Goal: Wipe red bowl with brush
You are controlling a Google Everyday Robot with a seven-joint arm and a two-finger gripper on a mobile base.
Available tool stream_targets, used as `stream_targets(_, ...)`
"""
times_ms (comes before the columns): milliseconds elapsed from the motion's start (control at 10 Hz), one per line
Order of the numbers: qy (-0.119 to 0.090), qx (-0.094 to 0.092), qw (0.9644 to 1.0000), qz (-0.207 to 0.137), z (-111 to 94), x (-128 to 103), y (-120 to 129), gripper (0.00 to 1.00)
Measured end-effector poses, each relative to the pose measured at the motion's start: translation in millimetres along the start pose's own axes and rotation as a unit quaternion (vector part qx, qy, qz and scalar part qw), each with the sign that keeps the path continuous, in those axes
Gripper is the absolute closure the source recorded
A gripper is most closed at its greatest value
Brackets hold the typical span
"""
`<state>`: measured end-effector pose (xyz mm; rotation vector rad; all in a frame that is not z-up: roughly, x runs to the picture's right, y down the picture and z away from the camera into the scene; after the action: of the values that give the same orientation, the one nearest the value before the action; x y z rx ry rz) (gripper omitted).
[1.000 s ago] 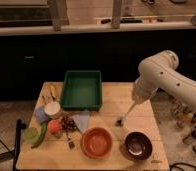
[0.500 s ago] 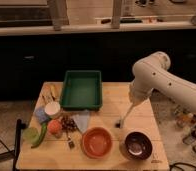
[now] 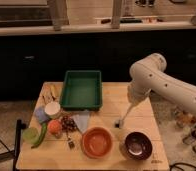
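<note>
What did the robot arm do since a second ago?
The white arm swung slightly left. Its gripper, right of the green plastic tray, kept holding the slim white-handled brush, whose dark head stayed near the same spot. The round orange-red bowl, dark maroon bowl and tray did not move.

Your wooden table [image 3: 113, 97] stands on a pale floor [image 3: 6, 117]. Dark cabinet fronts [image 3: 36, 60] run behind it, under a light ledge [image 3: 91, 28].

A single raised camera looks down across the table [image 3: 56, 157] from its front, gripper [image 3: 132, 100] right of centre.
</note>
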<state>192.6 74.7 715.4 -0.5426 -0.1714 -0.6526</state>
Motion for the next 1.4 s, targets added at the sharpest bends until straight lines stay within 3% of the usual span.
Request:
stream_targets(400,-0.002,-0.009,1.0,-0.001,8.1,-1.9,0.1,0.39)
stream_targets(600,-0.007,-0.022,0.9997,-0.003,33.3,-10.5,-6.3,0.22)
stream_targets(800,-0.006,-0.034,0.9994,-0.003,51.6,-12.0,-7.5,0.2)
stream_targets(1400,-0.004,-0.041,0.999,0.015,57.5,-8.2,-6.0,0.2)
